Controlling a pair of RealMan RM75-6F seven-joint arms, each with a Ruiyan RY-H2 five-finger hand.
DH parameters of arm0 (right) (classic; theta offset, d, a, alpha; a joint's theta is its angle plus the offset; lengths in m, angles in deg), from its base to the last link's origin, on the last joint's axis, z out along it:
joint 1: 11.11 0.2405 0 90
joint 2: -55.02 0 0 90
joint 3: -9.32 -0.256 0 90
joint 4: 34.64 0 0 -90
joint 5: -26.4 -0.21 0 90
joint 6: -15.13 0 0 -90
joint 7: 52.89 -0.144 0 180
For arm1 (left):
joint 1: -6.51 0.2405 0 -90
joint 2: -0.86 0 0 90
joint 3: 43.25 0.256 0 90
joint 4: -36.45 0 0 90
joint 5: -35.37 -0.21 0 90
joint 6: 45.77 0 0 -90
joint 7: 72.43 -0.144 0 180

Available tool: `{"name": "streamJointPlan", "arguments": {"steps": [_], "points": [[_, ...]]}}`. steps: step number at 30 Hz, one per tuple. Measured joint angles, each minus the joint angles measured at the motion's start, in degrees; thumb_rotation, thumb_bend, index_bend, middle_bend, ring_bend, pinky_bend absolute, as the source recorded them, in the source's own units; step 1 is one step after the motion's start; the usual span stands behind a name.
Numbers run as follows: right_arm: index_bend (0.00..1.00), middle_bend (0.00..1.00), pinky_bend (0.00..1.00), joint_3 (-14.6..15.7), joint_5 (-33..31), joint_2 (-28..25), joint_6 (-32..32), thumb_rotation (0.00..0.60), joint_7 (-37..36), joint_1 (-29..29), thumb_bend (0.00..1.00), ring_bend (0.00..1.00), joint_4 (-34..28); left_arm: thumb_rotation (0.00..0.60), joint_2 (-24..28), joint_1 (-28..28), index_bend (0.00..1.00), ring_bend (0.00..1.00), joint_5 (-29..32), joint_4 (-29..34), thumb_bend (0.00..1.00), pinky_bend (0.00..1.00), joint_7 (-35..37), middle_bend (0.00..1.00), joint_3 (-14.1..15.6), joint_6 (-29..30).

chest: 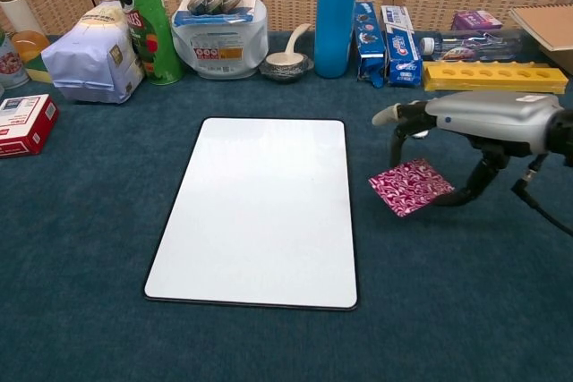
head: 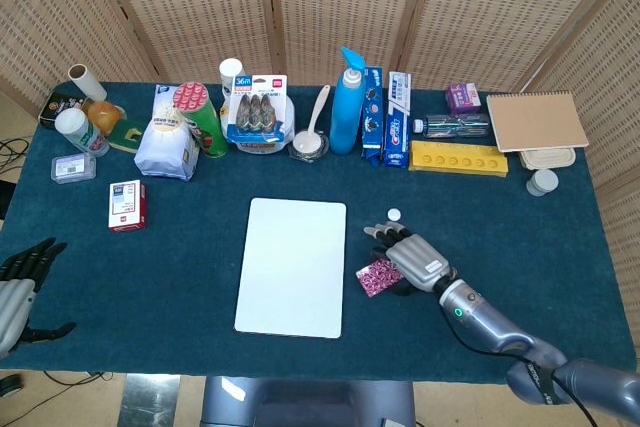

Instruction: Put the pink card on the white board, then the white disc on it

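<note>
The pink patterned card [head: 378, 276] [chest: 410, 187] hangs slightly above the blue cloth, just right of the white board [head: 292, 265] [chest: 260, 207]. My right hand [head: 414, 257] [chest: 479, 121] pinches it between thumb and fingers, palm down over it. The card's left corner is close to the board's right edge and does not overlap it. The small white disc [head: 394, 214] lies on the cloth just beyond the right hand; in the chest view the hand mostly hides it. My left hand [head: 20, 285] hovers well above the front left table edge, fingers apart and holding nothing.
A back row holds a flour bag [head: 165, 145], green chips can [head: 200, 117], blue bottle [head: 347, 102], toothpaste boxes [head: 398, 119] and yellow tray [head: 457, 158]. A red-white box [head: 127, 204] lies left of the board.
</note>
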Motion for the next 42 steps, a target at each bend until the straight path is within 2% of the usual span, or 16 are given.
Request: {"name": "streamJointPlan", "arguments": {"steps": [10,19,27,29,33,36,42], "points": [[0.54,0.08,0.04,-5.87,-11.4,4.02,-4.05,0.6,15.81,4.59,0.31,0.08,-5.18,0.6,1.58,0.35,0.0,0.0,-2.09,-0.91,0.08,0.05,4.86,0.0,0.24,0.27],[0.54,0.08,0.03,-9.68,-29.29,12.37,-3.91,0.6,33.39,10.48,0.31,0.07,-5.75,0.6,2.82,0.7,0.0,0.0,-4.41,-2.45,0.08,0.05,9.23,0.0,0.65,0.59],[0.53,0.07,0.04,-11.1,-45.68,20.06,0.6,0.6,46.0,16.14,0.31,0.07,-3.8,0.6,3.87,0.46,0.0,0.0,-4.24,-4.2,0.08,0.05,13.77,0.0,0.31,0.17],[0.45,0.06,0.04,-11.43,-49.07,22.07,2.05,0.6,47.68,17.22,0.31,0.07,-3.1,0.6,4.08,0.6,0.0,0.0,-4.21,-4.45,0.08,0.05,14.62,0.0,0.22,0.48],[0.17,0.04,0.04,-11.78,-53.78,25.07,4.83,0.6,50.9,19.04,0.31,0.05,-1.77,0.6,4.55,0.96,0.0,0.0,-4.65,-5.01,0.08,0.05,16.57,0.0,0.21,1.07],[0.11,0.04,0.04,-12.18,-56.31,25.78,5.81,0.6,52.14,19.93,0.31,0.05,-1.89,0.6,4.79,0.98,0.0,0.0,-5.02,-5.45,0.08,0.05,17.42,0.0,0.28,0.95],[0.11,0.04,0.04,-12.95,-56.93,23.96,7.31,0.6,52.76,20.57,0.3,0.05,-5.34,0.6,4.85,0.85,0.0,0.0,-5.19,-5.47,0.08,0.05,17.27,0.0,0.34,0.57]]}}
